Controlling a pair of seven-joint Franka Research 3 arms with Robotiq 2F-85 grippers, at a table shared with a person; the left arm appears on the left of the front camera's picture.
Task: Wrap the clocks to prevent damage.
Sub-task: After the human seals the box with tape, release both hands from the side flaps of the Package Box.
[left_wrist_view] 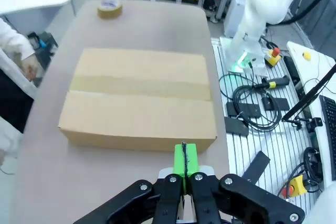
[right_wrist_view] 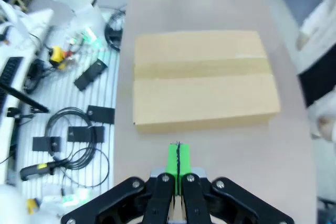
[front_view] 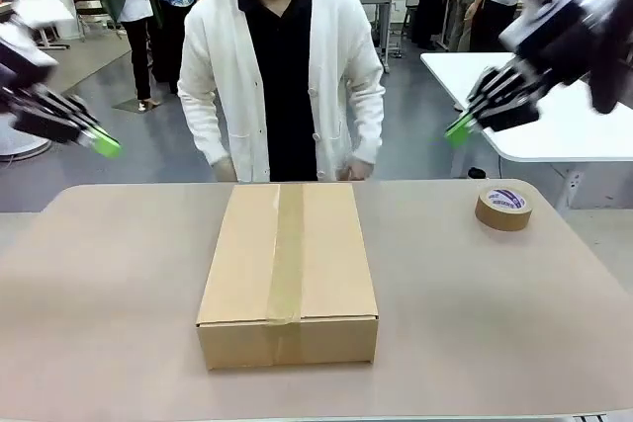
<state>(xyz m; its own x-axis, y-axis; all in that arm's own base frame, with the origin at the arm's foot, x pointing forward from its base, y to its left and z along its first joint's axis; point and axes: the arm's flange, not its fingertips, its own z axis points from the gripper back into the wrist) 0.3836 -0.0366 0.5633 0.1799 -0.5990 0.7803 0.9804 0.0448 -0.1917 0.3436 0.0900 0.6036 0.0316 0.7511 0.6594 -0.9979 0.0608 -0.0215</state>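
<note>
clocks themselves cannot be seen; if they are anywhere on the bench, they would be inside the sealed cardboard box (front_view: 288, 269), which is a guess from the task and not something visible. left gripper (front_view: 102, 143) hangs in the air at the left side, above the bench (front_view: 99, 294), its green pads pressed together with nothing between them; the left wrist view shows the two pads as one closed block (left_wrist_view: 185, 159) over the near edge of the box. right gripper (front_view: 461, 128) is likewise raised at the right side, pads pressed flat against each other and empty, and its own wrist view shows the same closed pair (right_wrist_view: 178, 159) looking down on the box from the other side. neither gripper touches anything.

the box sits in the middle of the bench, flaps shut, with a strip of brown tape (front_view: 287, 249) running down its length and over the near face. a roll of packing tape (front_view: 503, 208) lies flat near the far right corner, well apart from the box. the person (front_view: 282, 76) stands at the far edge with both hands low, just behind the box.

judging from this, the wrapping and sealing look done or nearly done, and the arms are still moving. if more is wanted, the next move would call for opening a gripper first and then coming down, whether toward the tape roll or the box sides.
</note>
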